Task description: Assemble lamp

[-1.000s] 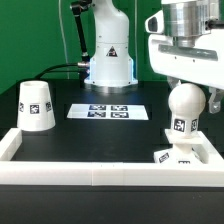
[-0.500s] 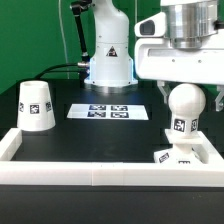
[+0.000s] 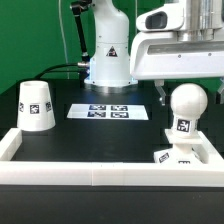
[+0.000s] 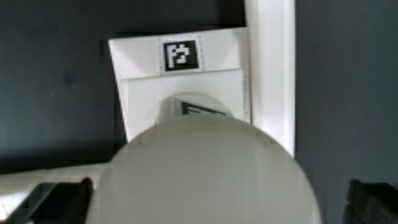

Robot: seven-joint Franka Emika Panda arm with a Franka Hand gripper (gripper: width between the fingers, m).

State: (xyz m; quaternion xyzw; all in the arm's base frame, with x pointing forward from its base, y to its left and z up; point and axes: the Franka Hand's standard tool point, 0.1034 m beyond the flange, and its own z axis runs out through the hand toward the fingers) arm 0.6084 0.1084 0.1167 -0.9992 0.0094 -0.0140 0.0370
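Observation:
The round white bulb (image 3: 186, 108) stands upright on the small square base (image 3: 166, 156) at the exterior view's right, in the corner of the white rail. My gripper (image 3: 187, 97) is open, its fingers (image 3: 161, 95) on either side of the bulb's top and apart from it. In the wrist view the bulb (image 4: 205, 170) fills the space between the dark fingertips (image 4: 54, 202), with the tagged base (image 4: 178, 60) beyond it; the gripper (image 4: 210, 204) holds nothing. The tapered shade (image 3: 37, 105) stands mouth down at the exterior view's left.
The marker board (image 3: 110, 111) lies at the middle back of the black table. A white rail (image 3: 90, 172) runs along the front and sides. The arm's white pedestal (image 3: 108, 60) stands behind the marker board.
My gripper has turned, staying at about the height of the bulb's top. The bulb stays standing on the base. The shade has not moved.

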